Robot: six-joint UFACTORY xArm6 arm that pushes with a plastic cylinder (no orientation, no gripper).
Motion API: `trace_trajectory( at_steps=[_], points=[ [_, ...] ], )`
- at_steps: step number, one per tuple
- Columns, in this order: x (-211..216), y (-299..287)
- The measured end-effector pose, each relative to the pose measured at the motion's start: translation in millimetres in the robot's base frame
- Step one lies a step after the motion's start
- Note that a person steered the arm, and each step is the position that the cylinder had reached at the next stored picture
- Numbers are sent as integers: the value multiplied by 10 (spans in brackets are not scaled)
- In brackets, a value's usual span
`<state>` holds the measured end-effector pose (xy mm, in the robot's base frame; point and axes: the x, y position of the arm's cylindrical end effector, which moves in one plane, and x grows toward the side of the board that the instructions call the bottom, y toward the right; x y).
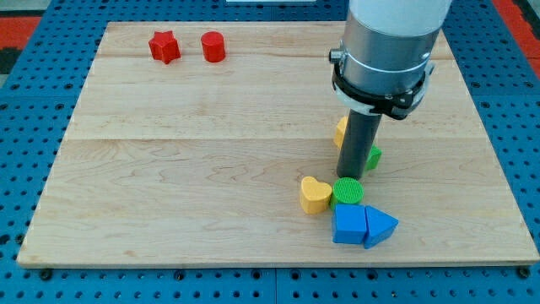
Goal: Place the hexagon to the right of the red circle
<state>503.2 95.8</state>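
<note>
The red circle stands near the board's top left, with a red star just to its left. My tip rests on the board right of centre. A yellow block, possibly the hexagon, shows only as an edge behind the rod's left side. A green block peeks out on the rod's right, its shape hidden. A green circle lies just below the tip, close to it or touching.
A yellow heart lies left of the green circle. A blue cube and a blue triangle sit side by side below them. The wooden board lies on a blue pegboard.
</note>
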Motion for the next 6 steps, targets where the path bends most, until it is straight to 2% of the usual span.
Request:
trace_trajectory(
  at_steps=[3,4,6],
  points=[
    [-446,393],
    [-711,191],
    [-1107,-665]
  ],
)
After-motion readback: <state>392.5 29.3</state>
